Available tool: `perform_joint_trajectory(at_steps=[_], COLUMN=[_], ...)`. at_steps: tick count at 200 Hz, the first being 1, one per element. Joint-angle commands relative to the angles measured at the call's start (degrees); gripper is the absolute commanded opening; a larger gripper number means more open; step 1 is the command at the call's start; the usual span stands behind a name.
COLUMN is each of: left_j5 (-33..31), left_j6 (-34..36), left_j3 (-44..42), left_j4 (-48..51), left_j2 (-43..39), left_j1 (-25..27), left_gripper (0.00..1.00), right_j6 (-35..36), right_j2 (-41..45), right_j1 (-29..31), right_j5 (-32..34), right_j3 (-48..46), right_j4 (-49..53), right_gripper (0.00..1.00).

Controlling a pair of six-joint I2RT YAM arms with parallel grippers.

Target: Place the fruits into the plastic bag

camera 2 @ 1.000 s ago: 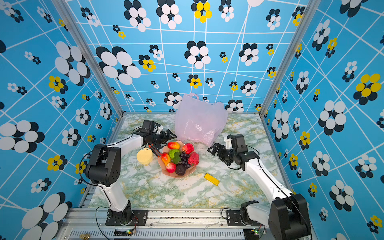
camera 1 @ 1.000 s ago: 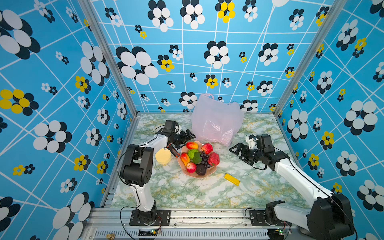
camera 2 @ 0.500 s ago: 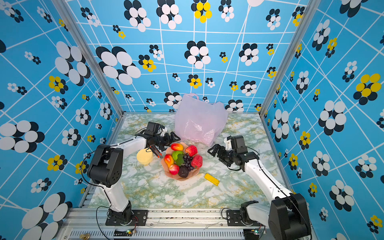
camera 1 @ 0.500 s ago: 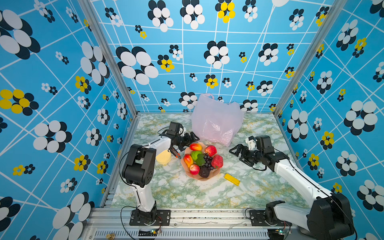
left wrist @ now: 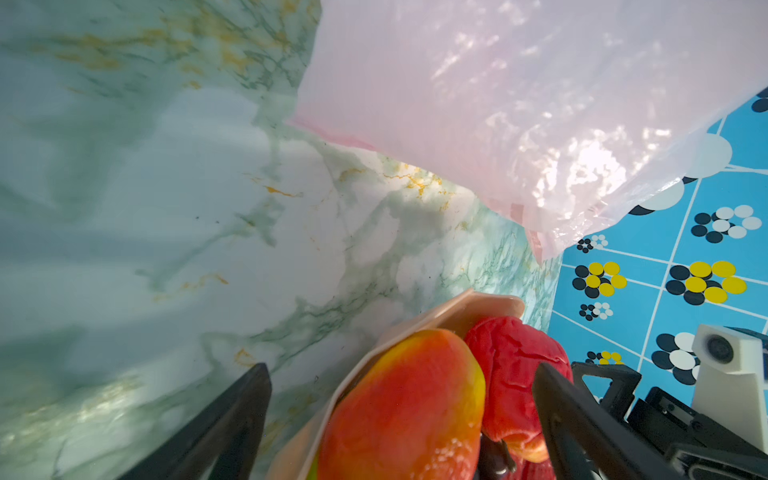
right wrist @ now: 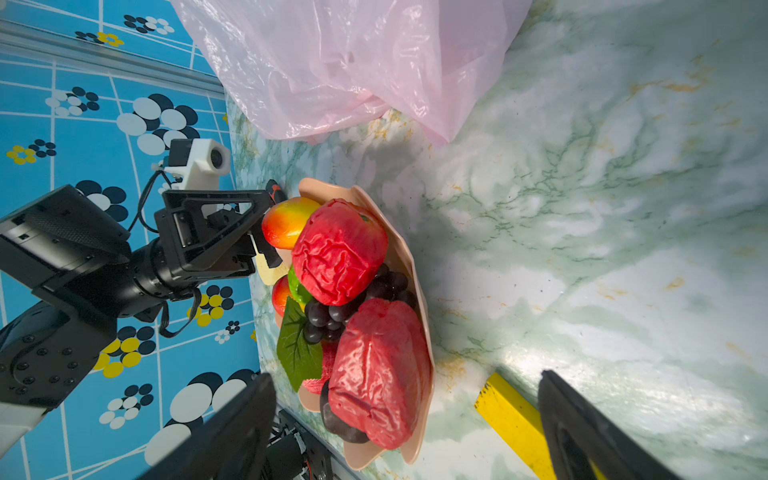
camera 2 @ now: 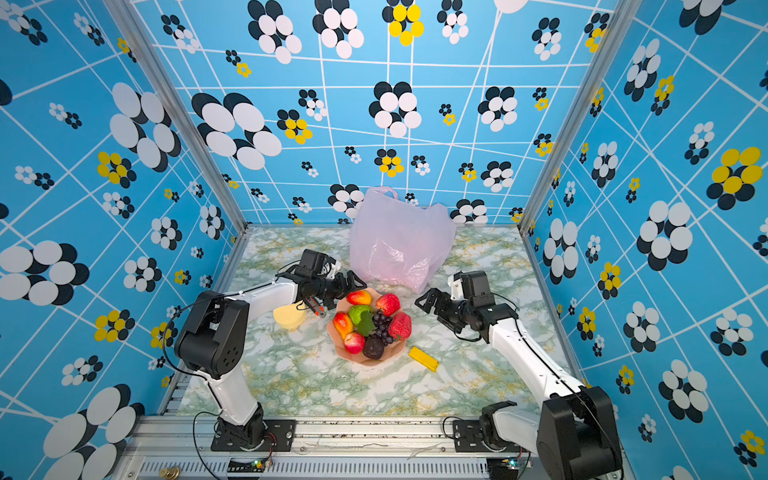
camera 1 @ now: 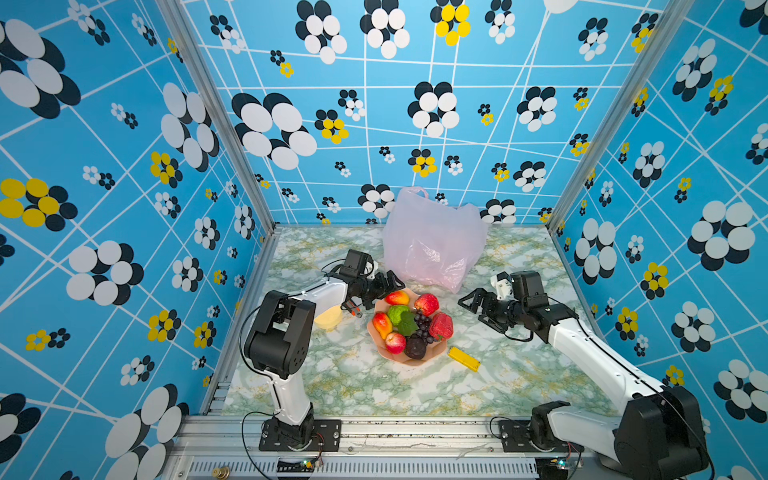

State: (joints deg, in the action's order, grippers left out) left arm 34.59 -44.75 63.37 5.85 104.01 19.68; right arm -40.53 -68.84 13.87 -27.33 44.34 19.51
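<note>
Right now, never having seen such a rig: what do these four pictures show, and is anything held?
The left arm and right arm are robots on a marbled table. Two pictures look down from above; two come from cameras on the wrists. A pink plate holds toy fruits; beyond it sits the plastic bag. A yellow block and a pale lump lie beside the plate. Both arms' jaws stand open, holding nothing; the left ones are close to a mango.

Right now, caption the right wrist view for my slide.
Open right end effector faces the fruits heaped on a pink plate, plastic bag behind, open left end effector at the mango.
</note>
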Motion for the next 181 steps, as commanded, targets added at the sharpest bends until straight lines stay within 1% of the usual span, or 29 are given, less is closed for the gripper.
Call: perform_joint_trajectory(at_steps=[1,80,181], left_j5=[-0.26,-0.57,-1.02], left_j6=[-1.26,-2.09,-1.75], left_j3=[-0.64,-1.11,-1.07], left_j4=[-0.91,-2.07,-1.50], left_j2=[-1.62,-0.65,-0.73], left_j1=[1.21,2.77,3.09], left_gripper=[0.99,0.99,0.99], right_j6=[0.05,0.76,0.72], right_j2=[-0.33,-0.21,0.05], right_j1=[0.66,0.69,0.84], right_j5=[0.53,1.26,1.55], right_j3=[-0.33,-0.81,-1.37], right_j4=[-0.95,-0.61,-0.44], right_gripper=[0.99,0.99,0.99])
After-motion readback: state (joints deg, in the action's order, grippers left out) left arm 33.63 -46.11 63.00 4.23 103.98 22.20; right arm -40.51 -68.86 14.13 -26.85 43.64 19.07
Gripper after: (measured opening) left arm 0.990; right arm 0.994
